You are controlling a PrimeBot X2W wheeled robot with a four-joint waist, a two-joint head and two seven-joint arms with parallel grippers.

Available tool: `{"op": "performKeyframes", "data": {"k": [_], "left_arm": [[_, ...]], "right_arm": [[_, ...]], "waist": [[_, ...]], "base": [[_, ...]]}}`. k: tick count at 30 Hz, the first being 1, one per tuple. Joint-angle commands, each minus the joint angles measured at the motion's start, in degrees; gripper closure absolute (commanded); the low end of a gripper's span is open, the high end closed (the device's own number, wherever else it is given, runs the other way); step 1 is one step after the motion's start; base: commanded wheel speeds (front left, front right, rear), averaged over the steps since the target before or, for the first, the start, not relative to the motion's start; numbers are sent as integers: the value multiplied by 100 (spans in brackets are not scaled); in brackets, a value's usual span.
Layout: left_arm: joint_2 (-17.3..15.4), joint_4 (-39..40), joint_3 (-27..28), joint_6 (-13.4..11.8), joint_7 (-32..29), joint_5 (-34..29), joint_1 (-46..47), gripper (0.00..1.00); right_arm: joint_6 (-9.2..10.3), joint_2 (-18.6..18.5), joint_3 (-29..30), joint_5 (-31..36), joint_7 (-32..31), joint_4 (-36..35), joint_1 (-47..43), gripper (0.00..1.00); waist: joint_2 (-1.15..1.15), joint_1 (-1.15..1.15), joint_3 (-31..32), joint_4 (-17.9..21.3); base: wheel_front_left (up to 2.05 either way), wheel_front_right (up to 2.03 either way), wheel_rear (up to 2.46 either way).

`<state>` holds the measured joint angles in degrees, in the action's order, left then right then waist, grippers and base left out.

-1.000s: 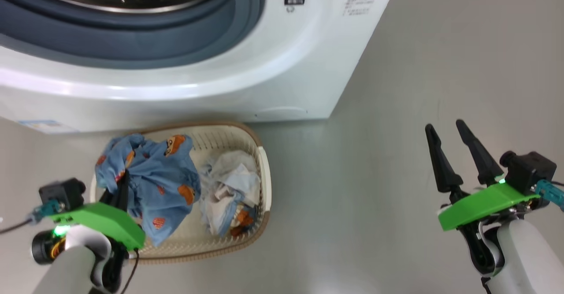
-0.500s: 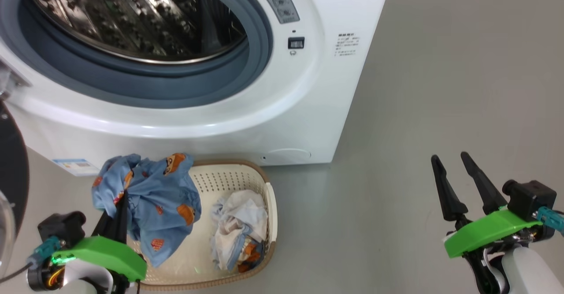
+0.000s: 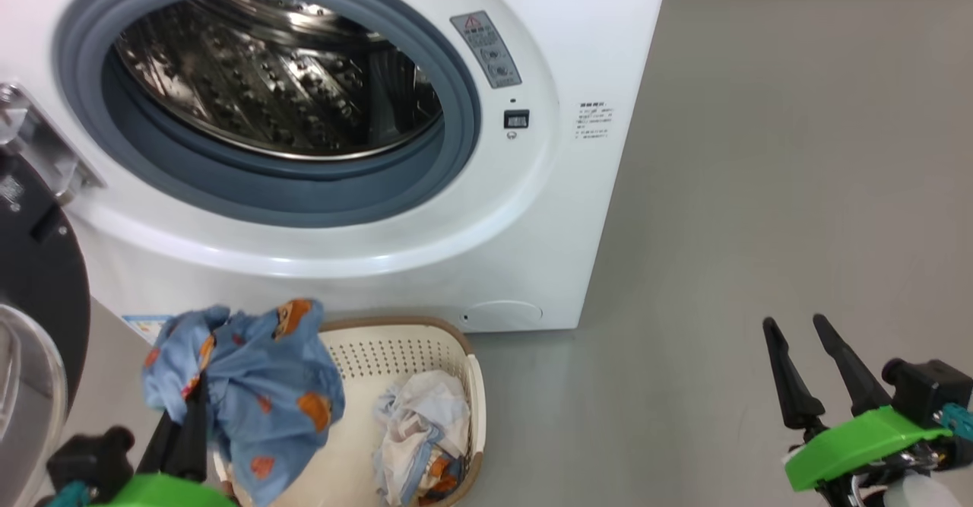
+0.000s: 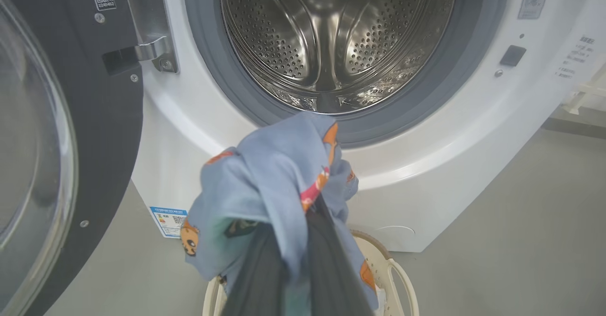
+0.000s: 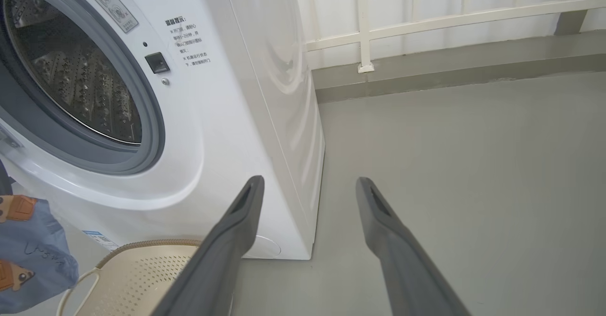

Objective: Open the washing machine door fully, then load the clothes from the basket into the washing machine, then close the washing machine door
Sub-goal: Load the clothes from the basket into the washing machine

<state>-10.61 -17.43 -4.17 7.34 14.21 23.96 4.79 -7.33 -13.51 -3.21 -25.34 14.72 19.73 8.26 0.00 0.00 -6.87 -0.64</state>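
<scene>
Fabric of the blue garment (image 3: 258, 385) hides the left pincer's (image 3: 199, 399) tips, clamped on it above the cropped basket (image 3: 395, 325); right pincer (image 3: 794, 322), well rightward, stands apart.

One big white front-loading washing machine (image 3: 532, 248) is counted, with one steel drum (image 3: 281, 89), one round white cap (image 3: 502, 313) and one small blue label (image 4: 169, 220). One round black-rimmed glass door (image 3: 38, 279) and one cream perforated plastic basket (image 3: 395, 343) are counted. One light blue garment with orange prints (image 3: 258, 385) is counted; the crumpled white and pale pieces (image 3: 418, 423) cannot be told apart. Two grippers are counted, the left gripper (image 3: 188, 427) and the right gripper (image 3: 794, 324), with two long dark fingers (image 5: 222, 249) each.
</scene>
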Motion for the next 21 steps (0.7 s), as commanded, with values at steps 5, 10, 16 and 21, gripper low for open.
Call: {"op": "performKeyframes", "data": {"k": [5, 10, 16, 21], "left_arm": [[19, 725, 466, 14, 79, -219, -431, 100], [182, 1181, 590, 14, 79, -362, -819, 100], [309, 1407, 627, 14, 79, -393, -986, 100], [329, 1415, 634, 14, 79, -374, -946, 100]], "right_arm": [[-16, -111, -7, -34, 28, -164, -227, 0], [-16, -106, 70, -32, 28, -206, -353, 0], [-16, -85, 120, -19, 28, -246, -400, 0], [-16, -63, 123, -4, 28, -266, -376, 0]], "waist": [[0, 0, 235, 14], [0, 0, 266, 8], [0, 0, 221, 14], [0, 0, 143, 40]], "base": [[0, 0, 0], [0, 0, 0], [0, 0, 0], [0, 0, 0]]}}
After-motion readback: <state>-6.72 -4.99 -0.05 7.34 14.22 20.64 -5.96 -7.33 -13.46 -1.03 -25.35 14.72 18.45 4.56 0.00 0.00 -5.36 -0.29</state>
